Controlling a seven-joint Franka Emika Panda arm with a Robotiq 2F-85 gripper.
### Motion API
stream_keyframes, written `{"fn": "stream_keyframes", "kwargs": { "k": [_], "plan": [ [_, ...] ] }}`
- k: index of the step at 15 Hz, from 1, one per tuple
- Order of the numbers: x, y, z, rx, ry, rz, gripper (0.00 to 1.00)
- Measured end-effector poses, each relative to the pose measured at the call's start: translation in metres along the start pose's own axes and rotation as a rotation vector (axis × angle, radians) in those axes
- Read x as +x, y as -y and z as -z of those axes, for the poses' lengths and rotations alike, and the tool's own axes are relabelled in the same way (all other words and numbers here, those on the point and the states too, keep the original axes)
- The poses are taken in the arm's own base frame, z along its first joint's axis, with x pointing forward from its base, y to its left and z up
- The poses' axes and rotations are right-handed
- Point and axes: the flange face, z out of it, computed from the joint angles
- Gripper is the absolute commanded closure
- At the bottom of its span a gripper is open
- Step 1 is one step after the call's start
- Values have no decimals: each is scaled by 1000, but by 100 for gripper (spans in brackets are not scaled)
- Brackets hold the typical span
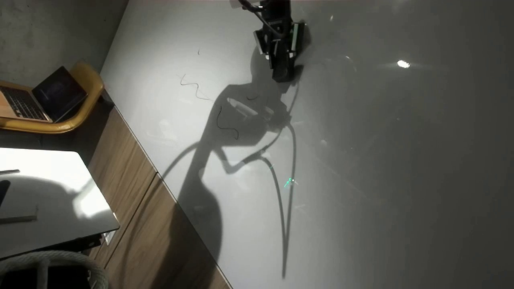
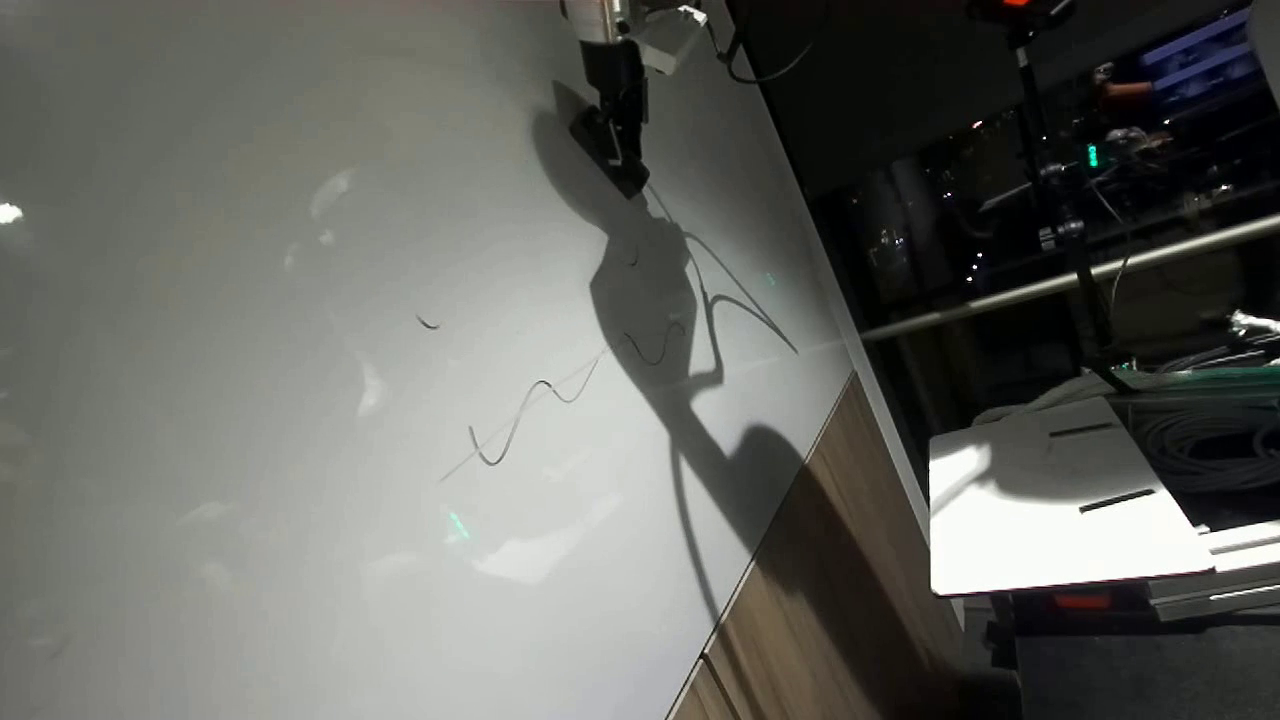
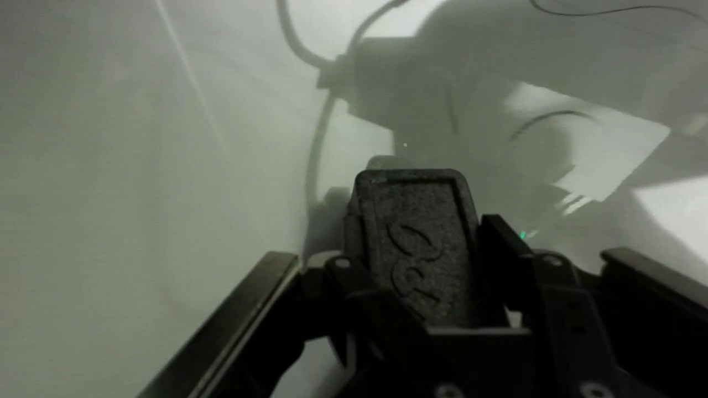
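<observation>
My gripper (image 3: 423,243) is shut on a dark grey block (image 3: 415,207) with raised edges and embossed marks on its face. The fingers press on both its long sides, and its near end is hidden among them. In both exterior views the gripper (image 1: 280,50) comes in from the top, the block (image 1: 283,72) at its tip close over a glossy white surface (image 1: 361,160). Whether the block touches that surface I cannot tell. Thin dark wavy lines (image 2: 541,382) mark the surface, some within the arm's shadow. A short dark arc (image 3: 553,114) lies beyond the block in the wrist view.
Wood panels (image 1: 132,176) border the white surface. Beyond them are a yellow chair (image 1: 86,80) with a laptop (image 1: 60,94) and a small white table (image 1: 52,196). A dark stand (image 2: 1075,240) and coiled cables (image 2: 1210,440) show in an exterior view.
</observation>
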Motion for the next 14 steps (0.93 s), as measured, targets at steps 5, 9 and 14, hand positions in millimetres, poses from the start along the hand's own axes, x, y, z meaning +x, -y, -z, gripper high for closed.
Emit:
{"fn": "stream_keyframes", "kwargs": {
  "k": [5,9,14],
  "plan": [
    [-25,-26,-37,5,-3,-30,70],
    [-52,3,-78,50,21,-11,70],
    [-69,19,-110,84,48,-12,70]
  ]
}}
